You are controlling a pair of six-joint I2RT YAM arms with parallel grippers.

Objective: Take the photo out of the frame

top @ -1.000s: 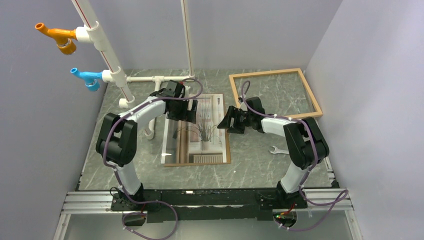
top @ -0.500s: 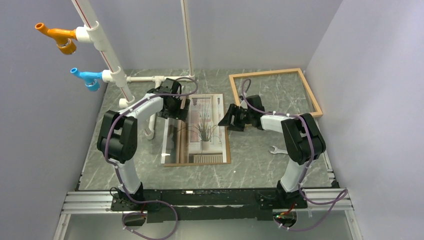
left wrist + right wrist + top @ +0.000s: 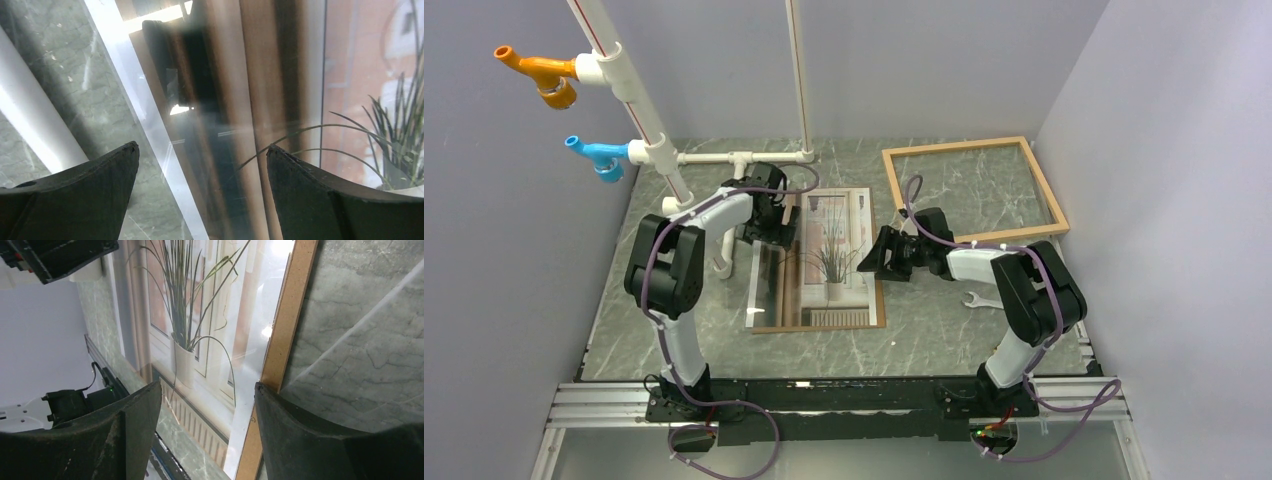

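The photo [image 3: 829, 262], a print of a spiky potted plant by a window, lies flat mid-table on a brown backing board [image 3: 280, 340]. A clear pane [image 3: 150, 125] sits over it, shifted a little to the left. The empty light-wood frame [image 3: 972, 188] lies at the back right, apart from the photo. My left gripper [image 3: 769, 225] [image 3: 204, 147] hangs open over the photo's left edge. Over the right edge my right gripper [image 3: 879, 258] [image 3: 208, 386] is open, one finger above the print and the other above the board's rim and table. Neither holds anything.
A white pipe structure [image 3: 724, 160] with an orange fitting [image 3: 539, 75] and a blue fitting [image 3: 599, 155] stands at the back left, close to my left arm. A small wrench [image 3: 980, 299] lies on the table under my right arm. Grey walls close in the sides.
My left gripper has drawn back leftward a little, toward the photo's left edge. My right gripper has shifted toward the near side along the photo's right edge.
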